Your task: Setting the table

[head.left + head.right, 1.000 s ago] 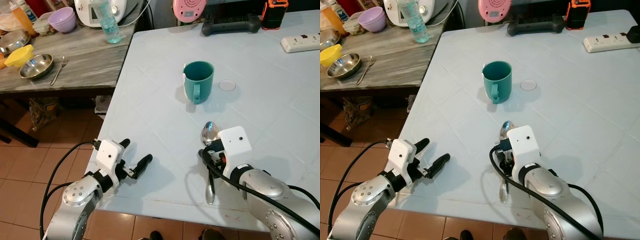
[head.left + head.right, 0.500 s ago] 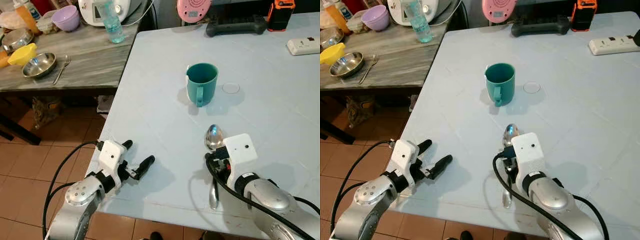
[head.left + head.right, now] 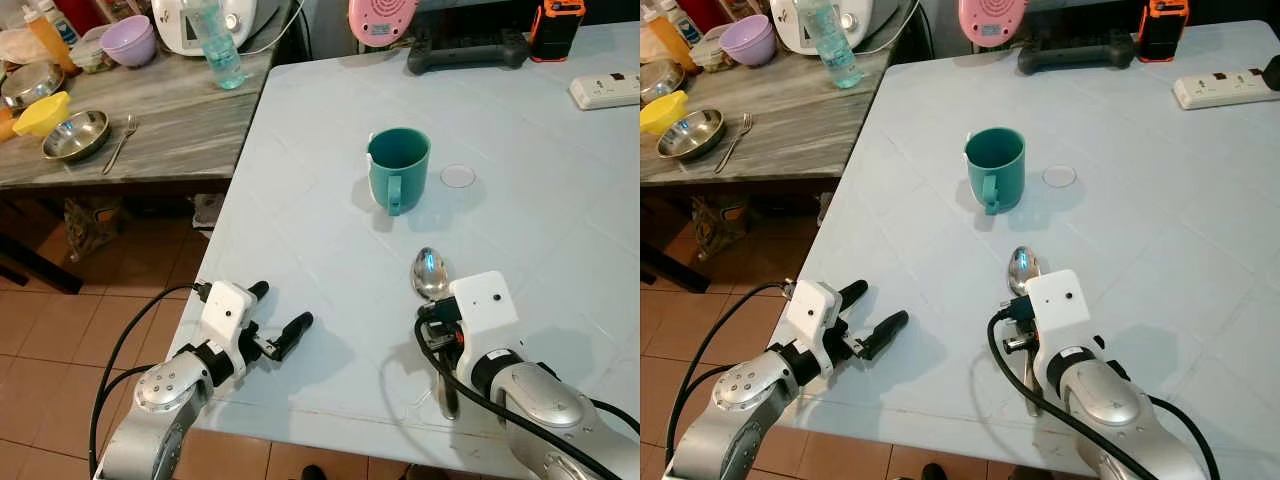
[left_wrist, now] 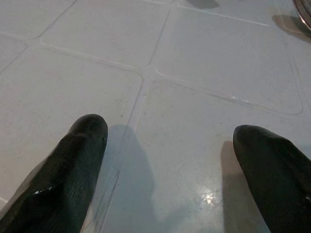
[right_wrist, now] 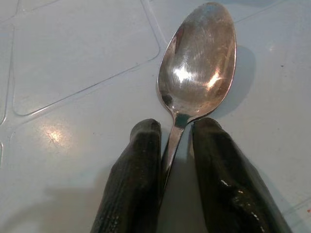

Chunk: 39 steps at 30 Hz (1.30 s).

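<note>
A steel spoon (image 3: 430, 273) lies on the pale blue table (image 3: 560, 200), bowl pointing toward the teal mug (image 3: 398, 165) that stands upright farther back. My right gripper (image 5: 176, 127) is partly open around the spoon's neck, one finger on each side, low over the table. The spoon's handle runs back under the white wrist housing (image 3: 483, 300) toward the front edge. My left gripper (image 3: 282, 307) hovers open over the table's front left corner with nothing between its fingers (image 4: 82, 145).
A small clear disc (image 3: 457, 176) lies right of the mug. At the back are a power strip (image 3: 605, 90), a black controller (image 3: 465, 50) and an orange device (image 3: 553, 25). A wooden side table on the left holds a steel bowl (image 3: 75, 133), a fork (image 3: 118, 143) and a bottle (image 3: 220, 45).
The right gripper and spoon have shifted a little to the right, and the spoon's handle end has swung rightward. The left gripper stays open in the same place.
</note>
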{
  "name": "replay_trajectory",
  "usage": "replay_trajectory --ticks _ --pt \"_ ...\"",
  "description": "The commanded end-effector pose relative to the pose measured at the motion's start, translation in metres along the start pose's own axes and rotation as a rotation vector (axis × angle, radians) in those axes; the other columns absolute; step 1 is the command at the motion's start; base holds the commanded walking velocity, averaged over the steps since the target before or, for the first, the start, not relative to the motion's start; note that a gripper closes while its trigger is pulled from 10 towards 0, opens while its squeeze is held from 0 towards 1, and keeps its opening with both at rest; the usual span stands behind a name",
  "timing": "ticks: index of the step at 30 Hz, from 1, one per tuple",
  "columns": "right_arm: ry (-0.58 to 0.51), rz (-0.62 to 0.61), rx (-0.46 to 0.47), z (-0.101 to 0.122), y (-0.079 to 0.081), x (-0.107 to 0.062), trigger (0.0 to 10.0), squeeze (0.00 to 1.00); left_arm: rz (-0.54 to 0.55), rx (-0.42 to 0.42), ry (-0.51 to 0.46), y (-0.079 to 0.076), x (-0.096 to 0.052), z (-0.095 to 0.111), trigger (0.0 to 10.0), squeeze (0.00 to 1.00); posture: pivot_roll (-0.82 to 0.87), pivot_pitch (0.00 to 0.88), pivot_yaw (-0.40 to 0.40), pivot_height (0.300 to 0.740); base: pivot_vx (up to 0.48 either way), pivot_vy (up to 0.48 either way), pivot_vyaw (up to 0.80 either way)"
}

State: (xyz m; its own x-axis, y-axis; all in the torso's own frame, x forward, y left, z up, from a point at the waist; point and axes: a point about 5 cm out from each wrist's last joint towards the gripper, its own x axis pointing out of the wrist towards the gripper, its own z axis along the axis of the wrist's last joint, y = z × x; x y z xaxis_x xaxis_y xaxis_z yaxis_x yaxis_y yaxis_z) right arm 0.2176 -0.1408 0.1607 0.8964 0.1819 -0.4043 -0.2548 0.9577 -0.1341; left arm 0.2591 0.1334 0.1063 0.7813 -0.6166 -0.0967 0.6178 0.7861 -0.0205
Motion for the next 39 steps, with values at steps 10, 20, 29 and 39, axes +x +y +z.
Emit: replay_trajectory --ticks 10,20,29,39 --pt "0.334 -0.007 0.087 -0.066 -0.006 0.017 0.0 0.0 0.012 -0.003 0.028 0.001 0.0 -0.004 10.0 0.0 -0.37 0.25 0.254 0.74 0.0 0.0 0.0" --pt "0.3 -0.012 0.116 -0.062 -0.013 0.028 0.0 0.0 0.032 -0.001 0.017 0.002 0.001 -0.003 10.0 0.0 -0.36 0.237 0.248 0.74 0.0 0.0 0.0" --pt "0.03 -0.026 -0.003 -0.025 -0.013 0.035 0.0 0.0 0.117 0.0 -0.043 0.009 0.003 0.005 10.0 0.0 -0.35 0.223 0.236 0.74 0.0 0.0 0.0" --pt "-0.168 -0.062 -0.092 -0.003 -0.008 0.036 0.0 0.0 0.204 -0.011 -0.097 0.014 0.006 0.011 10.0 0.0 -0.35 0.204 0.226 0.74 0.0 0.0 0.0"
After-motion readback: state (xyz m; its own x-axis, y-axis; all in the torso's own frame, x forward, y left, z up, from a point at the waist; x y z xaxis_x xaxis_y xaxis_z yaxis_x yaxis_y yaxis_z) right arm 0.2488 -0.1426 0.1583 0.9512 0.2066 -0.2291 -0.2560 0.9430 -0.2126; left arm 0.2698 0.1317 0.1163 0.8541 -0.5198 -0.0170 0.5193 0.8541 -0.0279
